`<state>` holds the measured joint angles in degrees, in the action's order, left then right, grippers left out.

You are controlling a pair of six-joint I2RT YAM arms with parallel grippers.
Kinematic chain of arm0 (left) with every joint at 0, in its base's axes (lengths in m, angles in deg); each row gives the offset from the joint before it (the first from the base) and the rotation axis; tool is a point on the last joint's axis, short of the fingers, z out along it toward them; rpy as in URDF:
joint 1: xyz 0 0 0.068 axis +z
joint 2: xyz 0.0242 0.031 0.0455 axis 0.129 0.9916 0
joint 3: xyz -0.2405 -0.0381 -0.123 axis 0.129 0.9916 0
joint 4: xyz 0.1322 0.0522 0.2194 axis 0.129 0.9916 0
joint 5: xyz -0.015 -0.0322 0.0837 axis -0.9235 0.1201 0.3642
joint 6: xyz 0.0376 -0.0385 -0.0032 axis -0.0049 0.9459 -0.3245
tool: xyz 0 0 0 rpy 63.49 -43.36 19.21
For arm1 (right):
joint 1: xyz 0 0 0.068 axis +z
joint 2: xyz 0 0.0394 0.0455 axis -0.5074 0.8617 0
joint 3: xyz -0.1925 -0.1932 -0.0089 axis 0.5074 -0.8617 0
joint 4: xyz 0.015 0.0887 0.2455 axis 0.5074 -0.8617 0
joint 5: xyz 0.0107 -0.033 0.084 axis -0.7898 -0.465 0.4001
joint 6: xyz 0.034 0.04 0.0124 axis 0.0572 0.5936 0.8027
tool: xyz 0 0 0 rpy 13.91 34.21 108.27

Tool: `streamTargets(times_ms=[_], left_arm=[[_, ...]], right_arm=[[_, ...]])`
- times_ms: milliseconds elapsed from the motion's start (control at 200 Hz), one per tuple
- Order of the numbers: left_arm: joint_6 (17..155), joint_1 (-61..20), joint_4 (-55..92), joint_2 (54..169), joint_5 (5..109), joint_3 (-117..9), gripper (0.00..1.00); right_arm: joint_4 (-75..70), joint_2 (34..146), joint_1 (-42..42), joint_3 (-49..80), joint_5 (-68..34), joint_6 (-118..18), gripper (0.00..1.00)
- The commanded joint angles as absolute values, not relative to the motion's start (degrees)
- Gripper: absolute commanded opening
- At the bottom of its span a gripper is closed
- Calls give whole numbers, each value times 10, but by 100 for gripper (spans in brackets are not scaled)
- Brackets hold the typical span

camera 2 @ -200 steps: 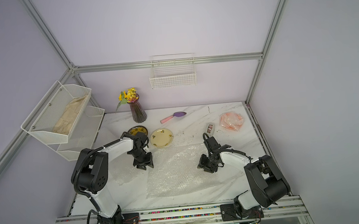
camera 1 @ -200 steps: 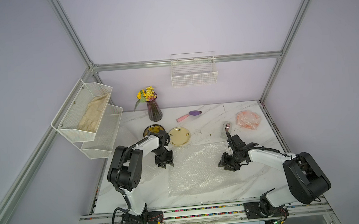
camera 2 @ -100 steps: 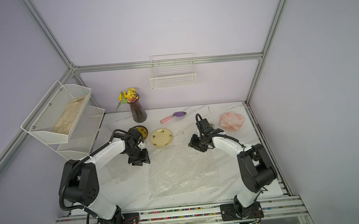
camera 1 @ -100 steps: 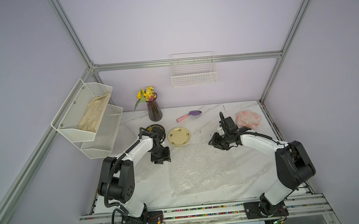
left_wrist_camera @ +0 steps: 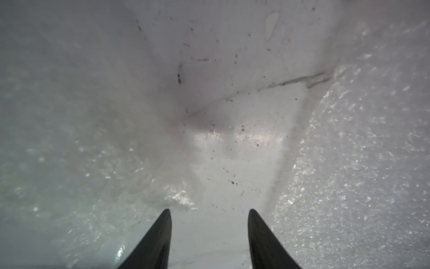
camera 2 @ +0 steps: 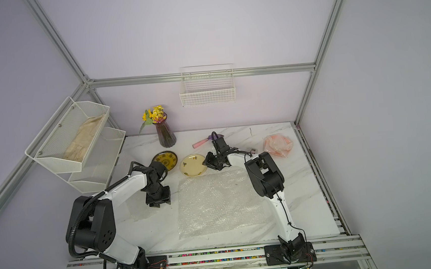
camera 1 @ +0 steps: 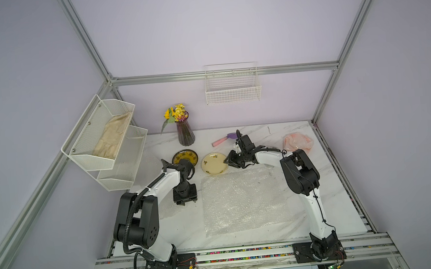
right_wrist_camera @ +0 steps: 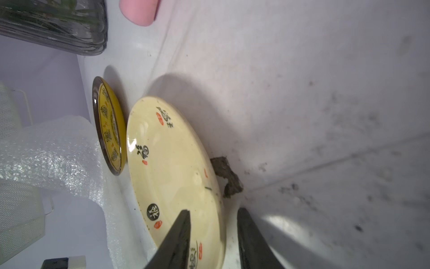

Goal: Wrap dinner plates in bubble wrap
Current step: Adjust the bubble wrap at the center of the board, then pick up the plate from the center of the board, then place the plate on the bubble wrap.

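Workspace in both top views, with wrist details. I have the right hand (camera 1: 228, 161) at the rim of the cream plate (camera 1: 214, 163), which lies flat on the desk (camera 1: 331, 183) just beyond the far edge of the large bubble wrap sheet (camera 1: 240, 201). In the right wrist view its fingers (right_wrist_camera: 183, 223) stand apart, one over the plate's face and one outside the rim near the desk surface, so this hand is released and straddles the rim without clamping it. The yellow plate (camera 2: 166, 160) lies flat beside the cream one, close but apart. My left hand (camera 1: 185, 199) points down over a bare strip of desk between the large sheet and a smaller bubble wrap sheet (camera 2: 138, 207); it is released, with nothing between its fingers (left_wrist_camera: 158, 237)
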<state>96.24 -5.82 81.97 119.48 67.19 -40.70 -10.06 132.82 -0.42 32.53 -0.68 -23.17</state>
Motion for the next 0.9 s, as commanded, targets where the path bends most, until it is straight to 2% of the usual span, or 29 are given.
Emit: streamTargets(times_ms=[0, 120, 250, 420, 585, 740, 895], left_arm=[[986, -51, 847, 1171, 709, -403, 53], [990, -52, 866, 1150, 705, -425, 53], [993, -61, 862, 1123, 640, -448, 53], [1008, -105, 824, 1114, 555, -452, 53], [1043, -155, 758, 1144, 492, -433, 50], [1069, -215, 724, 1205, 483, -454, 47], [1072, -228, 721, 1238, 502, -445, 45]], right_arm=[[-99, 1350, -1, 329, -12, -216, 27], [-97, 1338, -1, 322, -19, -215, 10], [-103, 1294, -4, 308, -30, -218, 4], [-140, 1178, -15, 234, -36, -240, 2], [-206, 1038, -16, 100, -24, -284, 1], [-231, 898, -12, -37, -30, -291, 1], [-228, 827, -3, -128, -27, -288, 1]])
